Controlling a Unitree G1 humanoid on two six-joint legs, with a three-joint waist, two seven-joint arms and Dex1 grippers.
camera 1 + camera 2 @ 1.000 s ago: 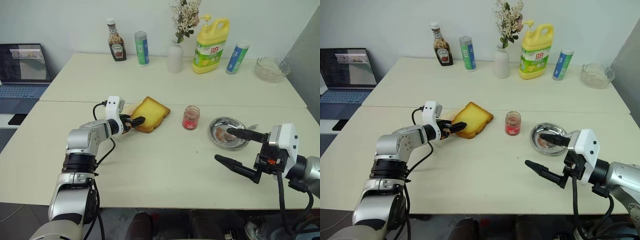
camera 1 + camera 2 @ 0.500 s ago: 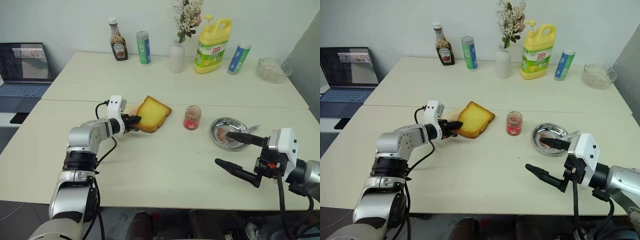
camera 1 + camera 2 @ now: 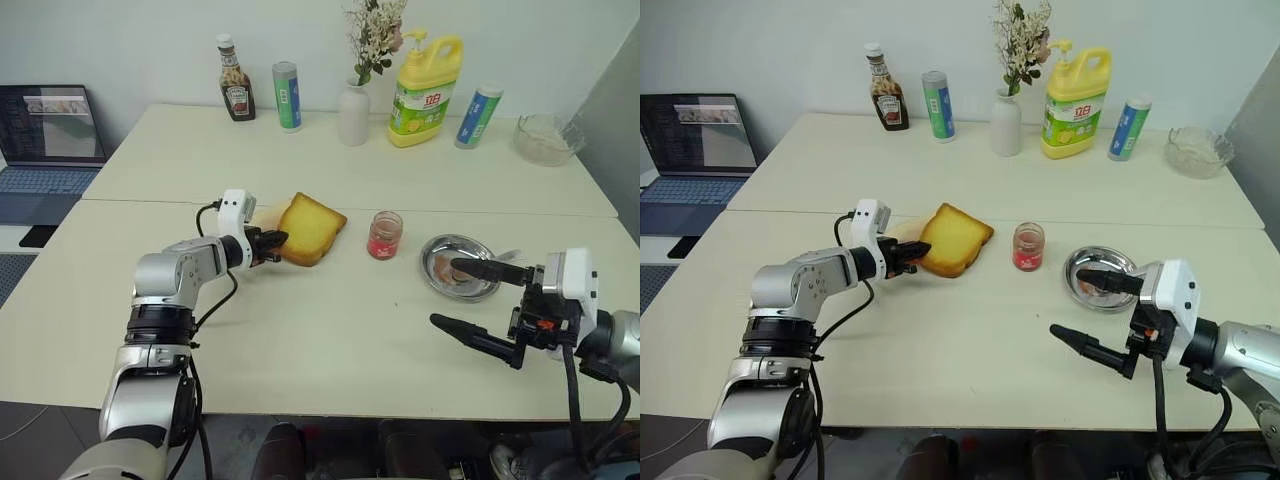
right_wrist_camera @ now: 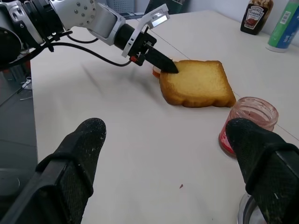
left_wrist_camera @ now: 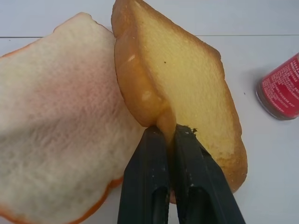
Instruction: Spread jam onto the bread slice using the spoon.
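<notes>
Since a second ago, the left gripper [image 5: 170, 135] is seen clamped on the crust edge of the bread slice [image 3: 311, 228], which is tilted up against a paler slice [image 5: 56, 121] beside it. Nearest, the right gripper [image 3: 468, 298] is held spread wide and empty before the steel dish [image 3: 459, 266], where the spoon [image 3: 503, 256] handle is seen at the rim. The jam [image 3: 383, 235] is found between bread and dish. Farther back, a ketchup bottle [image 3: 234, 79] and a yellow detergent bottle [image 3: 425, 74] are lined up, their labels too small to read
</notes>
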